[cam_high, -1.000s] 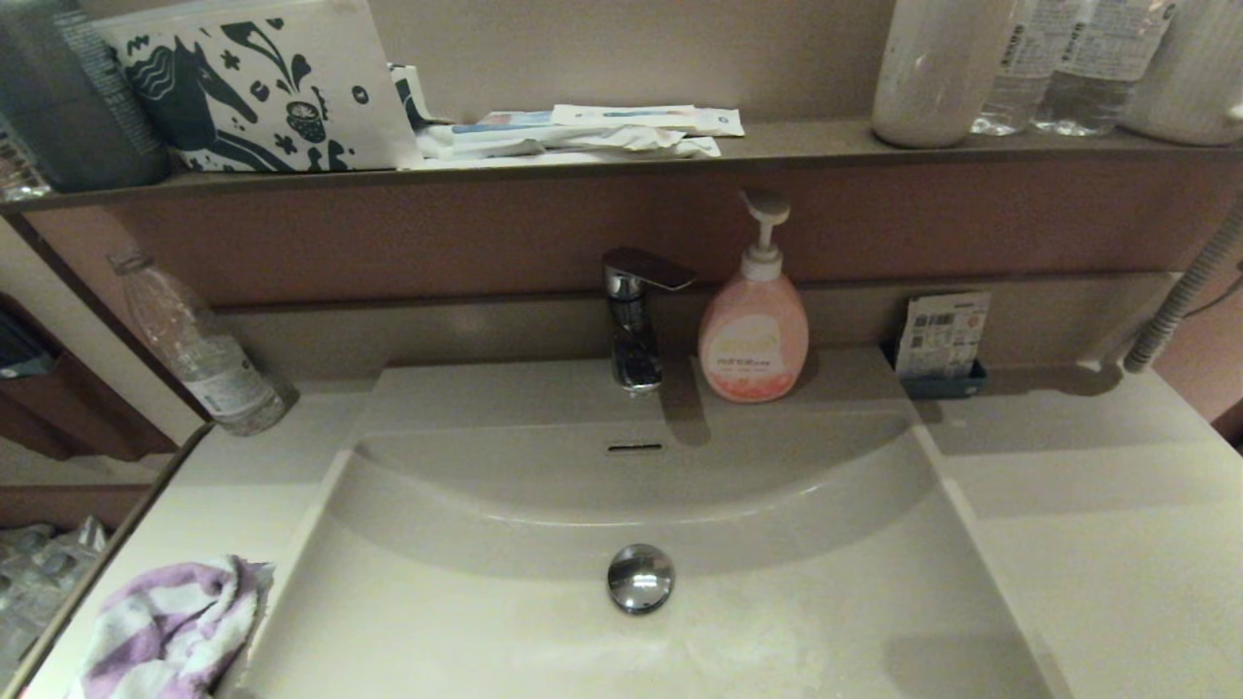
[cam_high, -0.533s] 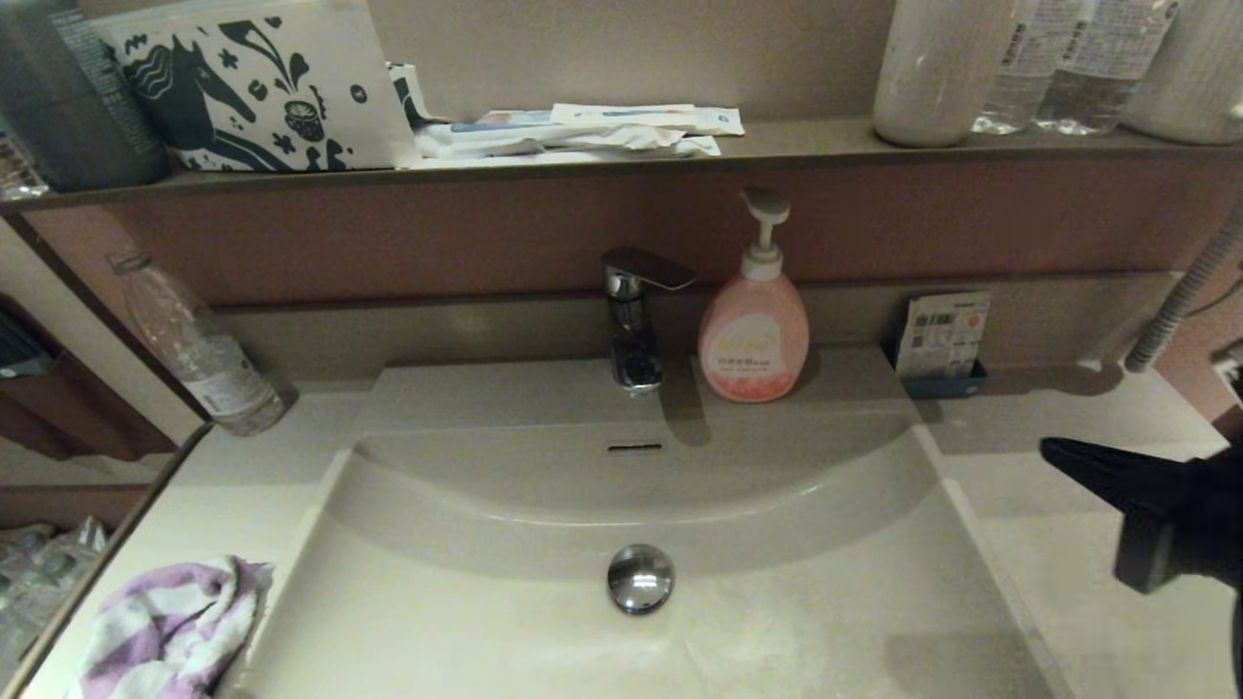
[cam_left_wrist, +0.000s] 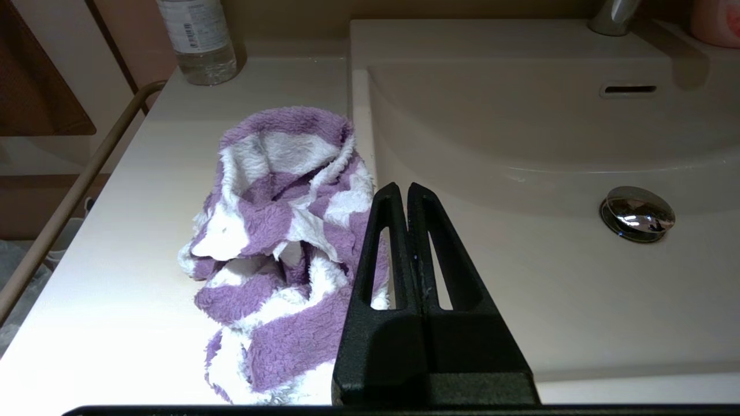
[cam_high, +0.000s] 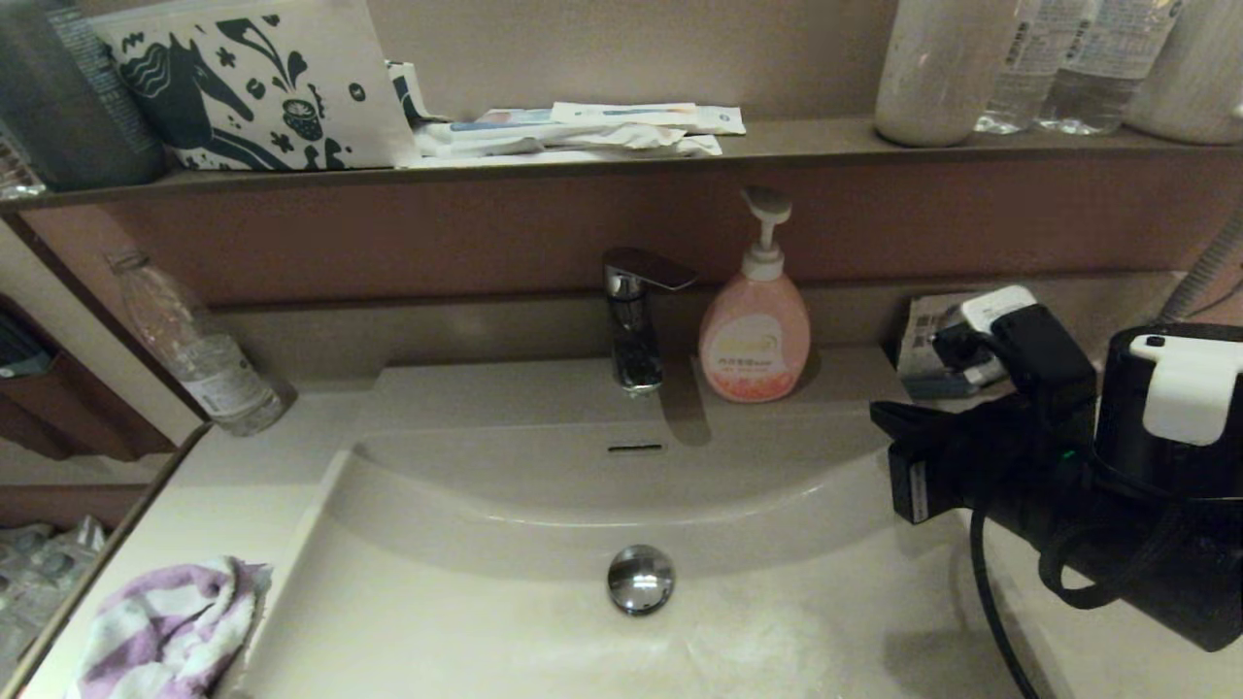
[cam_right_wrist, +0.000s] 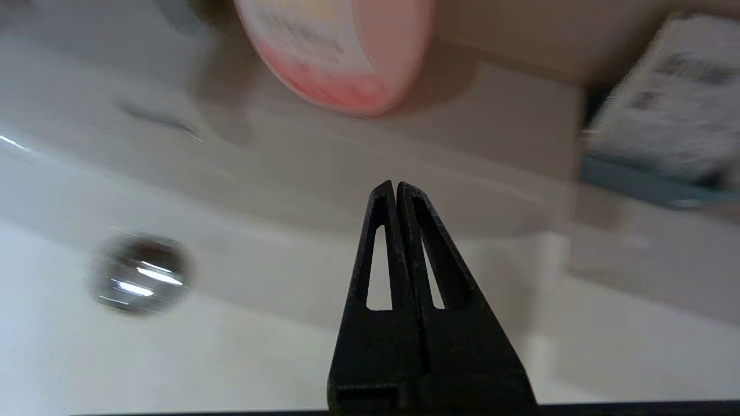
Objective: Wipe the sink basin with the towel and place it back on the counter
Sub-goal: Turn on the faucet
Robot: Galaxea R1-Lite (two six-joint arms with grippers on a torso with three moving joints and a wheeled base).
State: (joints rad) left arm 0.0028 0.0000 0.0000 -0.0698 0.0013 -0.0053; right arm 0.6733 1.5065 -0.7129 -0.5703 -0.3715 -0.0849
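Note:
The purple and white striped towel [cam_high: 170, 626] [cam_left_wrist: 277, 248] lies crumpled on the counter [cam_high: 233, 485] at the basin's near left corner. The off-white sink basin [cam_high: 505, 621] holds a chrome drain plug [cam_high: 640, 578] and a slot overflow [cam_high: 634, 448]. My right gripper [cam_high: 879, 416] [cam_right_wrist: 395, 185] is shut and empty, hovering above the basin's right rim and pointing left. My left gripper [cam_left_wrist: 403, 186] is shut and empty, just beside the towel over the basin's left edge; it is out of the head view.
A chrome faucet [cam_high: 636, 316] and a pink soap pump bottle [cam_high: 755, 325] stand behind the basin. A clear bottle [cam_high: 199, 345] stands at the back left. A small packet in a blue holder [cam_high: 923, 340] sits behind my right arm. The brown shelf [cam_high: 583, 160] carries a horse-print pouch [cam_high: 257, 87] and bottles.
My right arm has come in from the right edge and moved left, now over the basin's right rim. The towel has not moved.

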